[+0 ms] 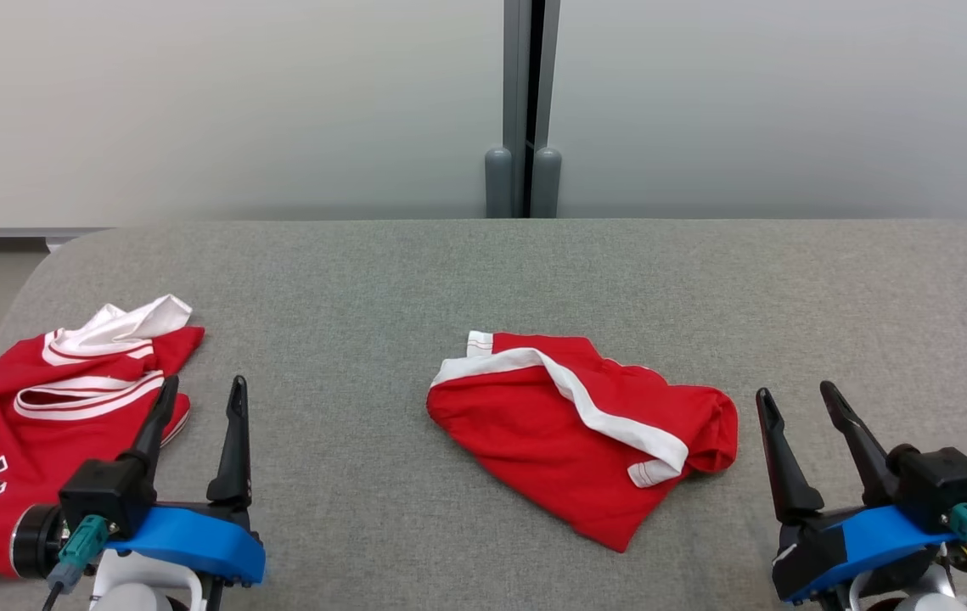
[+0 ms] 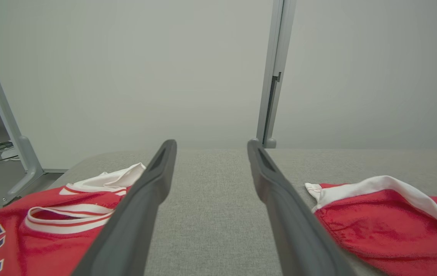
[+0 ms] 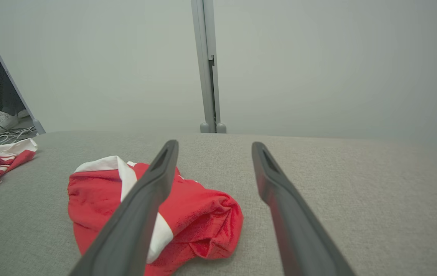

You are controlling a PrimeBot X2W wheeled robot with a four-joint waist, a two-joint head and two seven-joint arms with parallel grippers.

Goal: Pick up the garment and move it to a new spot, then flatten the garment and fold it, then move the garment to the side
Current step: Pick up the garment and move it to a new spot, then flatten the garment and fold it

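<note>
Both grippers sit lowest in the head view with nothing between their fingers. The left gripper has its two long dark fingers spread wide, and so does the right gripper.

Under the left gripper's outer finger lies the hem of a red jersey with white striped trim and black lettering. It is rumpled and reaches the left edge of the grey woven fabric surface. A sideways sweep from here could catch that hem, drag the jersey along, or tip it over the edge.

Further in, at mid-surface between the two arms and touching neither, lies a crumpled red cloth garment with a white band. This is probably the piece to be picked up. The band is turned back across it, and its right end is bunched into a thick roll. A pinch there would likely take several layers at once, so the garment would lift as a lump and refuse to flatten. A pinch on the loose white band alone might slip.

Beyond stand a pale partition wall and a grey post, well clear.
</note>
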